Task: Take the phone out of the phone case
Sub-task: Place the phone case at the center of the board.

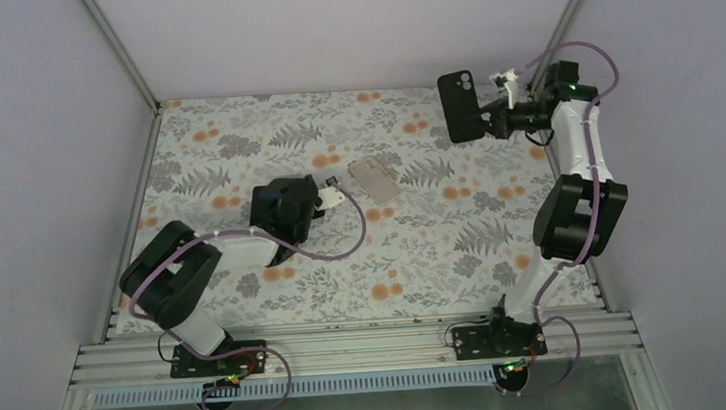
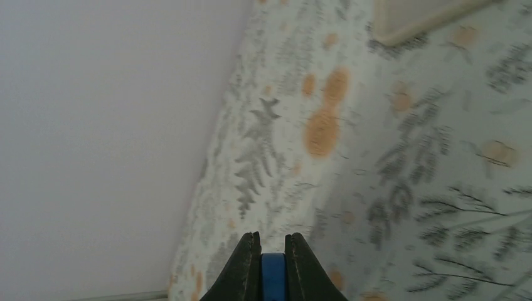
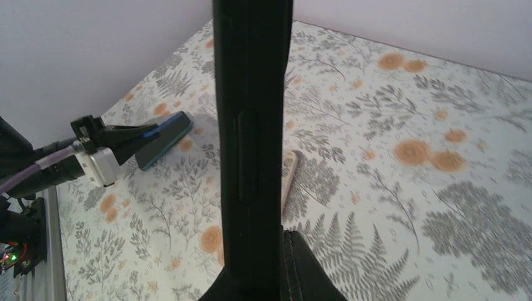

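L gripper (image 1: 332, 190) sits low over the floral-print tablecloth (image 1: 229, 137). Its fingers are pressed together w/ only a blue strip showing btwn them in its wrist cam, and it holds a thin blue-edged thing. Just beyond its tips the slim beige rounded-corner phone (image 1: 374, 180) case lies flat on the cloth. It's near the tips, and the top view shows no contact.

Further back on the R side, R gripper (image 1: 488, 117) is raised off the table and pinches the black rectangular phone case (image 1: 458, 108) along one long side, toward its near end. The case's broad face is turned to the overhead cam, w/ the camera cut-out at the far end. Its wrist cam sees the case edge-on, incl. the side button slot.

The two cases are well apart; can't see inside the black case to tell whether the phone is still in it.

Handling, as a judgement:
- **Phone:** stiff, dense for its bulk, smooth-skinned so likely slippery, and the glass is fragile. Lying flat, it would give the fingers little to bite on. Best hold is across the short width on the two side edges, mid-length, w/ light squeeze and no drag on the faces.
- **Case:** light and prob. flexible at the lips. An edge pinch may bend it or let it swing, so a hold closer to a corner should be firmer.
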You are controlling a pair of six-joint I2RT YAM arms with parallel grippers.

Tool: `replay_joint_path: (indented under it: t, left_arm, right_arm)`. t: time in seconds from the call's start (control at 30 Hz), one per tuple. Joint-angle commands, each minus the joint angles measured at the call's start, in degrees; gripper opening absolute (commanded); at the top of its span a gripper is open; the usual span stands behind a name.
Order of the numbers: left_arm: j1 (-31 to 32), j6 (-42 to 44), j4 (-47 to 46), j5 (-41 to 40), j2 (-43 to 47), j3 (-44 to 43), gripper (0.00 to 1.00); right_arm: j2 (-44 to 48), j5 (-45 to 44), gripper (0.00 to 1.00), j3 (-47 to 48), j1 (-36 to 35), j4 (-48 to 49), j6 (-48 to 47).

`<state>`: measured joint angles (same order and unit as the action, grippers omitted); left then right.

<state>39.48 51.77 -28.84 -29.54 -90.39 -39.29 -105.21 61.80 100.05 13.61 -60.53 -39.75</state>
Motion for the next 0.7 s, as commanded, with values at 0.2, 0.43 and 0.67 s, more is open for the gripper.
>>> replay_joint_path:
  t: [0.2, 0.43, 0.67]
  left_arm:
    - [4.1, -2.3, -16.8, 0.0, -11.5, 1.6, 0.02]
    - [8.3, -4.8, -17.1, -0.2, -19.6, -2.8, 0.02]
    - [13.3, -4.8, -18.0, -0.5, -23.9, -2.9, 0.02]
  right_arm:
    - [-1.4, 1.8, 0.03, -7.5, 8.7, -2.4, -8.5]
    - [-8.3, -0.7, 0.03, -8.2, 11.8, -1.9, -9.1]
    - [-14.7, -8.5, 0.03, -8.4, 12.9, 0.2, -4.6]
